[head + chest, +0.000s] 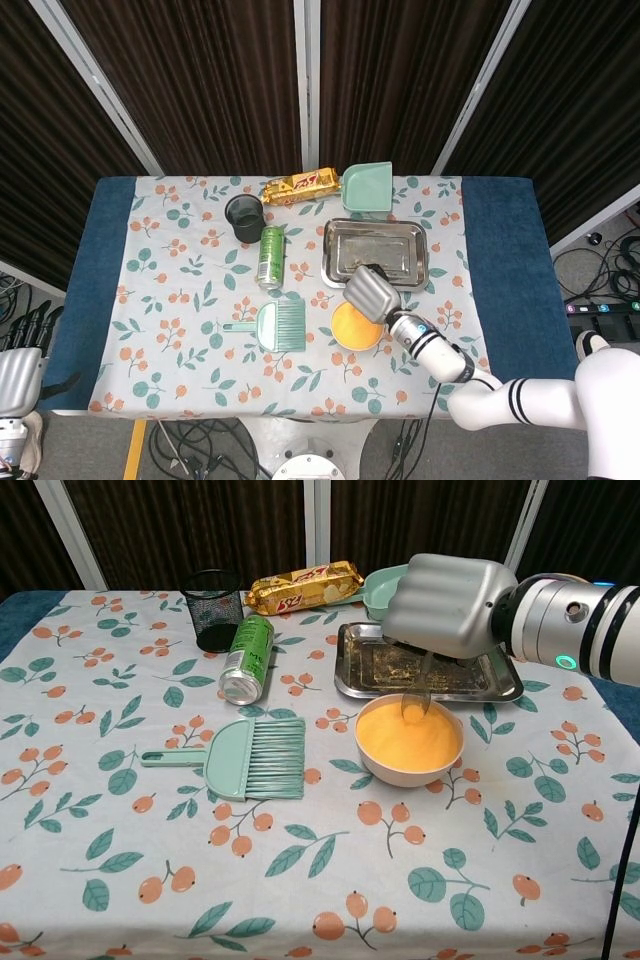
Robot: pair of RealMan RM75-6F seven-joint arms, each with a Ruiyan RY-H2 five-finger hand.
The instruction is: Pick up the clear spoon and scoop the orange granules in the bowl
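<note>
A white bowl [372,761] of orange granules [408,738] stands right of centre on the floral cloth, also seen as the bowl [338,337] in the head view. My right hand [448,605] hovers above its far rim, fingers curled down, gripping the clear spoon [415,703], whose tip hangs just above the granules. From the head view, the right hand [368,292] covers the bowl's far edge. The left hand [14,375] rests off the table at the lower left; how its fingers lie is unclear.
A steel tray [490,683] lies right behind the bowl. A green brush [250,758] lies left of it, with a green can [245,660], black mesh cup [214,609], gold snack pack [304,586] and green scoop [378,588] farther back.
</note>
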